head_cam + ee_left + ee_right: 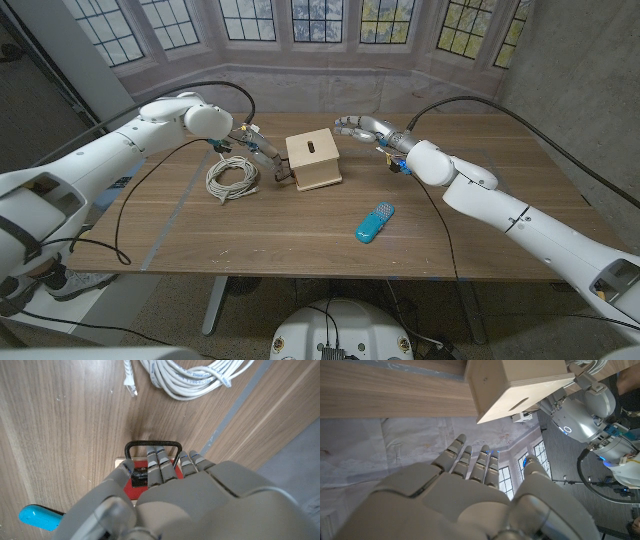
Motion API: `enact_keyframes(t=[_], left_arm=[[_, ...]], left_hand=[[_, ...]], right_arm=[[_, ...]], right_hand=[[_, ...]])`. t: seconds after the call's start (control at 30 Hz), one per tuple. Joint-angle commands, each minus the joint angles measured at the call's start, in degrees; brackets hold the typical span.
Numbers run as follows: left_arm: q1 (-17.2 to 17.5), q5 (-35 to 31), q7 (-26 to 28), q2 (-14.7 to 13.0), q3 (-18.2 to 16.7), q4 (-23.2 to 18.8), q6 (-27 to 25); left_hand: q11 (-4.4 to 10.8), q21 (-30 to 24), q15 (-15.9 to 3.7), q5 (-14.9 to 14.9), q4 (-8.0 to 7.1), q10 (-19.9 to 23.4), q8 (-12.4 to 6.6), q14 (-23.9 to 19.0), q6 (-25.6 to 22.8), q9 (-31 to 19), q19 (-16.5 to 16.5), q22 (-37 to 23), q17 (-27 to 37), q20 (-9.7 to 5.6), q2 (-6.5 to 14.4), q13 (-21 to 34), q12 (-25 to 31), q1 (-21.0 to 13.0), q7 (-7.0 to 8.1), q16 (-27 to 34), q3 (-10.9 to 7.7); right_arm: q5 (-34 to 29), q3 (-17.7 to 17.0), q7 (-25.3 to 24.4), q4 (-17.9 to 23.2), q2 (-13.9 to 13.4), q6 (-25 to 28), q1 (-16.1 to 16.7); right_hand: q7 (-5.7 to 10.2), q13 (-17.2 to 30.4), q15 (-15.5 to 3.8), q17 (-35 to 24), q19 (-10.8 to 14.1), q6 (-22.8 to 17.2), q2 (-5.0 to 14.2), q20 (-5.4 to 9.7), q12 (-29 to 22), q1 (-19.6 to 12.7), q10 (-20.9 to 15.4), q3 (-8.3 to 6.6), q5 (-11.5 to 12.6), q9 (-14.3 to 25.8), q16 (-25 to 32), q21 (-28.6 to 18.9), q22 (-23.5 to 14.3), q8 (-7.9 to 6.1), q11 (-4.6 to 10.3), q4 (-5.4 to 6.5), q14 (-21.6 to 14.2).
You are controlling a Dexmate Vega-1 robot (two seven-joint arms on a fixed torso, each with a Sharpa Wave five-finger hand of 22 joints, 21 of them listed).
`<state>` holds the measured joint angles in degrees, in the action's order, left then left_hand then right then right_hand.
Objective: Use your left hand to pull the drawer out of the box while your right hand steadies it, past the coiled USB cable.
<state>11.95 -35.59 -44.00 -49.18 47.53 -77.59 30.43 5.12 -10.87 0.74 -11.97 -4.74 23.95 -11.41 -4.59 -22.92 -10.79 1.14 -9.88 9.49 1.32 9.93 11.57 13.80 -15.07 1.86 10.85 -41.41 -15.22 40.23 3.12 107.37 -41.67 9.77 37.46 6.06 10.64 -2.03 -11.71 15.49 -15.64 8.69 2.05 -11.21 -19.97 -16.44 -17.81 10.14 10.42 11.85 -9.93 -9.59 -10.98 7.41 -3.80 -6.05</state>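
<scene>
Nearest, at five o'clock on the worktop, lies a blue brush. Mid-table stands the box. The left robot hand meets it at nine o'clock, fingers hooked through the drawer's black handle. The pull runs toward nine o'clock, past the coiled USB cable. The right robot hand hovers apart at two o'clock, fingers spread and holding nothing, not yet steadying.
</scene>
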Motion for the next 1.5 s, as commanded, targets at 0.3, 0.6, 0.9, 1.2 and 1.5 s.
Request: enact_keyframes(t=[0.3,0.6,0.9,1.2,1.5], left_arm=[[0.04,0.35,-0.12,0.08,-0.20,0.28,0.25],[-0.14,0.44,-0.07,0.29,-0.07,0.78,0.42],[-0.64,0.65,-0.01,0.74,0.22,1.82,0.77],[-1.04,0.80,0.00,1.15,0.52,2.47,0.90],[-1.71,0.75,0.06,1.65,1.02,3.48,1.25]], left_hand=[[0.09,-0.29,-0.11,0.23,0.04,0.61,0.37,-0.59,0.31,-0.34,-0.02,-0.13,0.06,-0.35,0.01,0.17,-0.18,0.63,-0.20,-0.26,-0.59],[-0.08,-0.30,-0.12,0.23,0.02,0.72,0.39,-0.70,0.39,-0.35,-0.01,-0.12,0.06,-0.30,0.02,0.19,-0.26,0.74,-0.25,-0.26,-0.71],[0.03,-0.32,-0.17,0.24,0.00,0.73,0.38,-0.80,0.40,-0.35,-0.08,-0.12,0.07,-0.33,0.01,0.21,-0.34,0.83,-0.24,-0.25,-0.78],[0.05,-0.34,-0.17,0.24,0.01,0.76,0.35,-0.83,0.33,-0.35,-0.13,-0.12,0.07,-0.35,-0.01,0.23,-0.41,0.91,-0.27,-0.27,-0.86],[0.03,-0.36,-0.14,0.26,0.02,0.82,0.37,-0.86,0.39,-0.36,-0.19,-0.12,0.07,-0.46,-0.04,0.25,-0.49,1.00,-0.28,-0.30,-0.94]], right_arm=[[-9.03,4.48,6.43,1.22,1.25,3.09,-3.67],[-11.05,5.40,8.28,0.85,1.86,2.95,-4.37],[-11.94,6.16,9.76,-0.52,2.87,2.52,-5.17],[-12.41,7.31,11.57,-2.57,3.74,1.52,-6.31],[-13.40,8.44,13.64,-3.64,4.40,2.42,-7.26]], right_hand=[[1.15,0.05,-0.61,-0.09,-3.02,-0.30,-0.02,-1.14,0.19,1.55,-0.44,-0.07,0.23,0.04,-0.35,0.22,-0.17,-0.03,1.20,0.94,1.09],[1.31,0.02,-0.21,0.00,-4.07,-0.24,-0.09,-1.53,0.22,1.85,-0.59,-0.17,0.25,0.03,-0.43,0.18,-0.17,0.01,1.40,1.01,1.38],[1.41,0.01,-0.06,0.07,-4.69,-0.17,-0.17,-1.58,0.22,2.08,-0.76,-0.24,0.26,0.02,-0.48,0.09,-0.17,0.04,1.60,1.06,1.60],[1.43,0.01,-0.05,0.13,-5.27,-0.07,-0.18,-1.55,0.26,2.37,-0.83,-0.35,0.28,0.02,-0.44,-0.04,-0.16,0.07,1.46,1.15,1.61],[1.27,0.01,0.07,0.08,-5.72,0.11,-0.17,-1.53,0.37,3.02,-0.67,-0.31,0.28,0.02,-0.39,-0.17,-0.15,0.12,1.51,1.50,1.79]])
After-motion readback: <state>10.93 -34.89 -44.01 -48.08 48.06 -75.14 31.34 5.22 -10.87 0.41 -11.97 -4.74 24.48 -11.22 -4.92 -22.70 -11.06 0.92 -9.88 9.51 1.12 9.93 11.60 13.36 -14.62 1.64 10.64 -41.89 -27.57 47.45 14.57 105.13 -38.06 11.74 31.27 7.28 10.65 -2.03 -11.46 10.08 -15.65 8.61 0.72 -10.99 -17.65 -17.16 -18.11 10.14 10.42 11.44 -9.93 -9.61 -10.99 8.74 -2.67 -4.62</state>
